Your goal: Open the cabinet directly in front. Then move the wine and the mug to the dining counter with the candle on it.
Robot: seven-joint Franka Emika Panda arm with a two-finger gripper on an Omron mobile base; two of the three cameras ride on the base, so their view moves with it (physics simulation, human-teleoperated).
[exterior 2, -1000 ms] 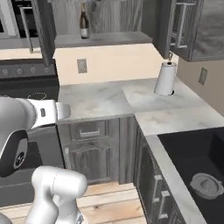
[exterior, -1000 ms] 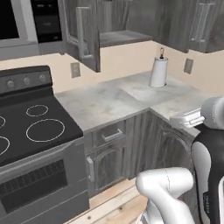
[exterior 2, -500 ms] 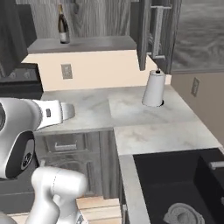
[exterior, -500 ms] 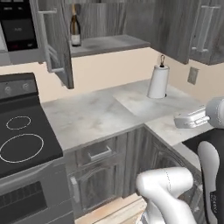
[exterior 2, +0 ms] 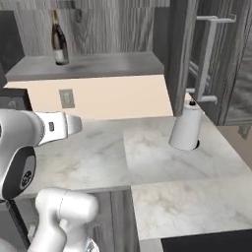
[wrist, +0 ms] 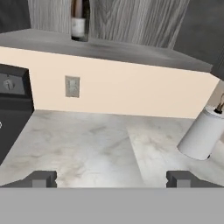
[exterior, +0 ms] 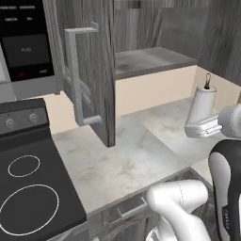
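1. Facing the cabinet [exterior 2: 88, 34] with both doors swung wide, I look onto its grey shelf [exterior 2: 98, 64].
2. My tool [wrist: 111, 178] hangs over the marble table [wrist: 87, 144], fingers spread as wide as they go, with nothing between them.
3. The wine [exterior 2: 59, 39] stands upright at the far left of the shelf, well apart from my tool; in the hand view its label [wrist: 78, 26] sits high on the left.
4. I cannot make out the mug from here.
5. I judge the bottle to be glass: stiff, smooth, likely slippery, heavy for its width and breakable if it tips.
6. Being tall and slim, it would topple easily, so I would take it around the body, near the label, with fingers level, not by the thin neck.
7. The paper towel roll [exterior 2: 186, 129] stands on the table at the right, beneath the open right door [exterior 2: 197, 54]; I should stay left of both when reaching up.
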